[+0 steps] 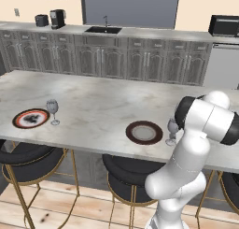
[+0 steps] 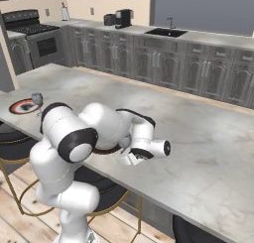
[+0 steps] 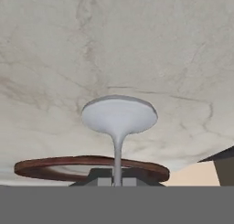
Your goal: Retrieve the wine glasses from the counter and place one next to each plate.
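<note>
Marble, the pale veined tabletop (image 1: 102,106) is hard and slick, so I judge the main risk is the clear stemmed wine glass (image 3: 118,122) tipping, or knocking the dark brown rimmed round plate (image 1: 144,132), should its round foot land unevenly or the grip let go early. Beside that plate, on the side away from the red-orange rimmed plate (image 1: 31,118) where the other clear glass (image 1: 52,109) stands, the end effector (image 3: 117,181) is clamped shut on the thin stem, foot pointing away from it.
</note>
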